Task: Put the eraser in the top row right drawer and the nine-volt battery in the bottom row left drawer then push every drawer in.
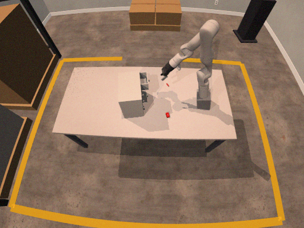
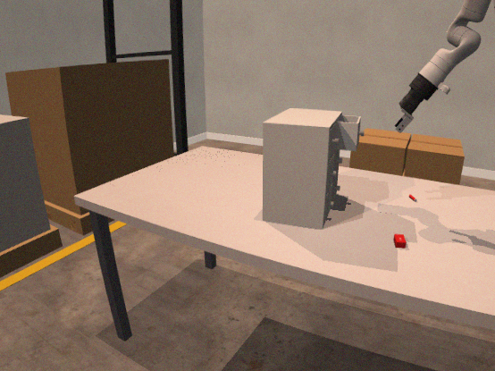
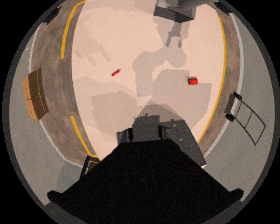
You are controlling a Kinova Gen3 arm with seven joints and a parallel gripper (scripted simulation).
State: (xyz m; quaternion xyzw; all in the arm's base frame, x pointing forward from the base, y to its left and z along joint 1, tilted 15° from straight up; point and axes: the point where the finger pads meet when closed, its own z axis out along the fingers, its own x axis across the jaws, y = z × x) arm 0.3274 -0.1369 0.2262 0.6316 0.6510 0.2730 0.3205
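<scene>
The grey chest (image 1: 131, 109) (image 2: 292, 171) (image 3: 186, 144) stands upright. Its top right drawer (image 2: 349, 136) is pulled well out; whether anything lies inside is too dark to tell. A dark drawer (image 2: 340, 202) low on the front also sticks out. My gripper (image 1: 163, 76) (image 2: 399, 126) (image 3: 145, 132) is open and empty, tilted, above and in front of the top right drawer without touching it. A red block (image 1: 167, 115) (image 2: 399, 240) (image 3: 193, 81) lies on the table; whether it is the nine-volt battery is too small to tell. I cannot make out the eraser.
A small red stick (image 1: 167, 84) (image 2: 412, 198) (image 3: 116, 73) lies on the table (image 1: 90, 99) (image 2: 201, 184) in front of the chest's right side. The arm's base (image 1: 203, 100) stands across from the drawer fronts. Brown boxes (image 1: 155, 14) stand on the floor beyond the table.
</scene>
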